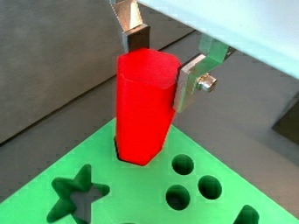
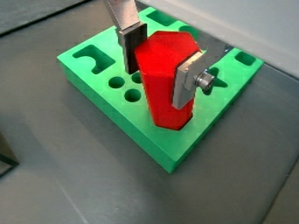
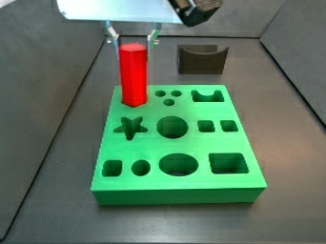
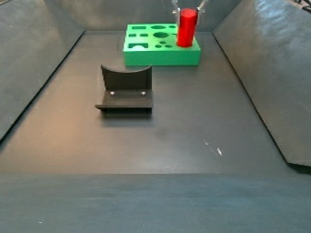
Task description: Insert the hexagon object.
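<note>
The red hexagon object [image 3: 132, 74] stands upright with its base in the hexagonal hole at a corner of the green board [image 3: 178, 191]. It also shows in both wrist views [image 1: 142, 105] [image 2: 162, 83] and in a side view [image 4: 187, 27]. My gripper [image 3: 133, 40] is right above it. The two fingers straddle the peg's top, one on each side, and press against the peg, so the gripper is closed on it. The gripper also shows in both wrist views [image 1: 163, 70] [image 2: 158, 80] and in a side view [image 4: 188, 9].
The board [image 2: 176, 144] has several other holes, among them a star [image 3: 129, 127] and round ones [image 3: 171, 126]. The dark fixture [image 4: 124, 88] stands on the grey floor apart from the board. Sloping grey walls enclose the floor.
</note>
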